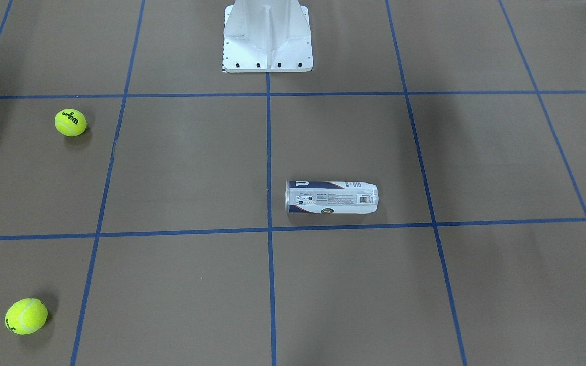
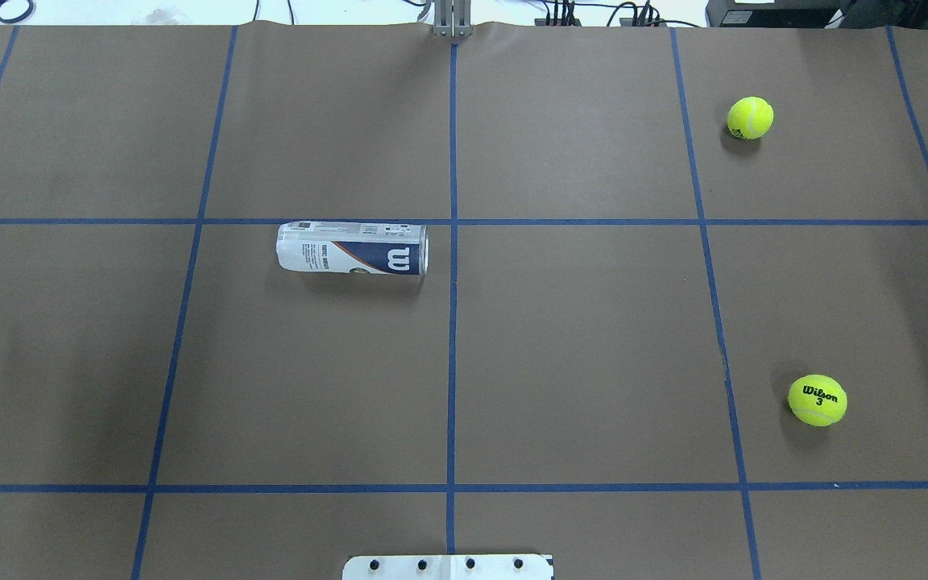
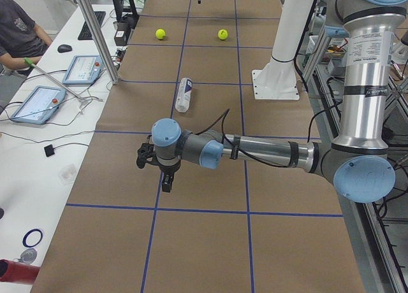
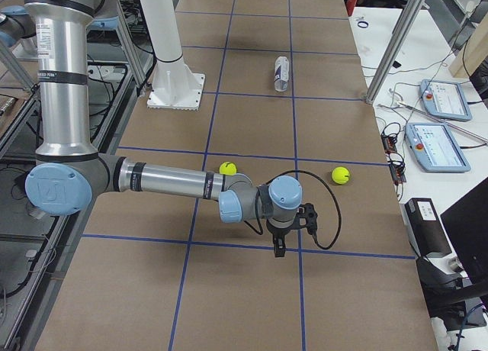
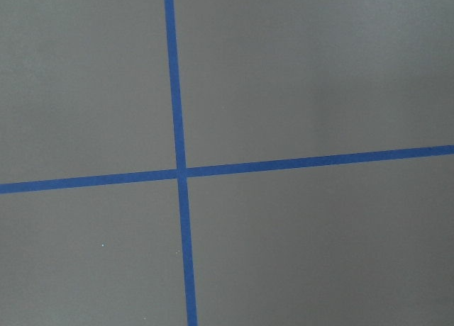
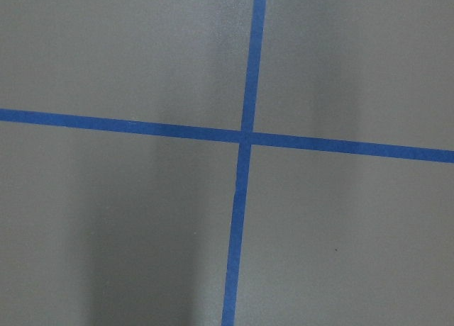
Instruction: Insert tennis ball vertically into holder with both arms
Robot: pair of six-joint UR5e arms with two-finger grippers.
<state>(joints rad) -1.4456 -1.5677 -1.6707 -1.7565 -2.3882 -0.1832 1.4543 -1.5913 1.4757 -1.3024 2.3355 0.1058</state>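
The holder [image 2: 351, 248], a clear can with a white and navy label, lies on its side left of the table's middle; it also shows as the holder [image 1: 331, 197]. Two yellow tennis balls rest on the robot's right side: one far [image 2: 750, 118], one near [image 2: 817, 399]. My left gripper [image 3: 167, 181] hangs over the table's left end, well away from the holder [image 3: 184, 93]. My right gripper [image 4: 278, 248] hangs over the right end, short of both balls [image 4: 228, 168]. Whether either gripper is open or shut I cannot tell. Both wrist views show only brown paper and blue tape.
The white pedestal base [image 1: 267, 40] stands at the robot's side of the table, in the centre. A seated person [image 3: 16, 32] and tablets [image 3: 35, 104] are at a side bench beyond the table. Blue tape lines divide the brown surface into squares.
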